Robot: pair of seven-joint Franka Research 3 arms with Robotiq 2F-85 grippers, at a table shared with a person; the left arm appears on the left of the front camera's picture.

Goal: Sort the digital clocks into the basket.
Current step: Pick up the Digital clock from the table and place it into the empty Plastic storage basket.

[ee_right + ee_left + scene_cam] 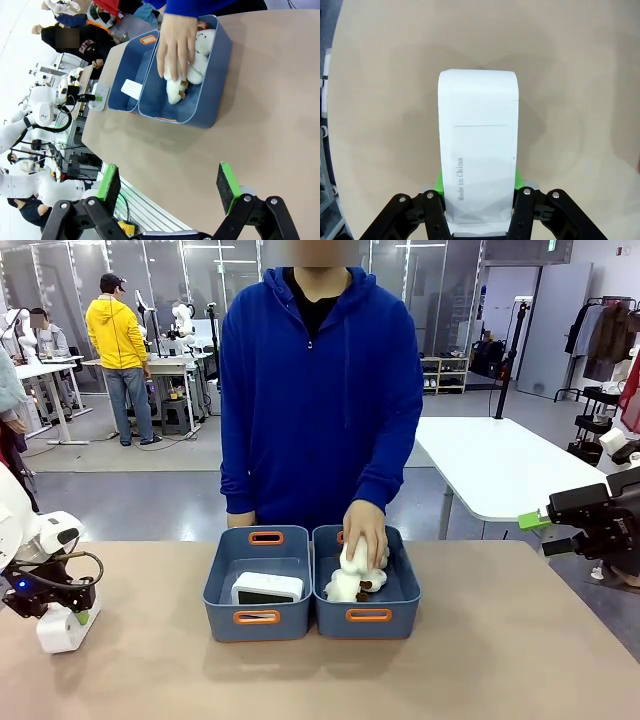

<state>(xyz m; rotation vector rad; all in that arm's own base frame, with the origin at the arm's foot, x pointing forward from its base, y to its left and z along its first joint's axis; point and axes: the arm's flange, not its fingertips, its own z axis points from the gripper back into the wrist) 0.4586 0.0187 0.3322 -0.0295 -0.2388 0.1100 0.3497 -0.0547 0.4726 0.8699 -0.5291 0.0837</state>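
Front view: the left gripper (pixel 70 625) sits low at the table's left edge, jaws pinched on a white rounded-corner plastic digital clock (pixel 62 628) that stands on the beige table (pixel 300 680).
Left wrist view: that clock (pixel 479 150) fills the gap between the green pads (pixel 439 182), printed back facing the camera, grip taken near one end.
Step in hand: judged to be the lift and carry to the left blue-grey plastic basket (pixel 258 585).
Doing it well: raise straight up first, clear the near rim with its orange handle slot, and set down beside the clock already inside rather than on it.
Right gripper (pixel 170 186): fingers spread wide, nothing between them, hovering well off to the right.
Person's hand (pixel 366 530): fingers curled, pressing the fluffy white plush toys (pixel 356 580) in the right basket (pixel 366 585); keep the carry path clear of it.
Count, clocks: two, one held, one (pixel 267 588) in the left basket.
Count, baskets: two, side by side and touching.
Count, plush toys: a clump, number cannot be told.
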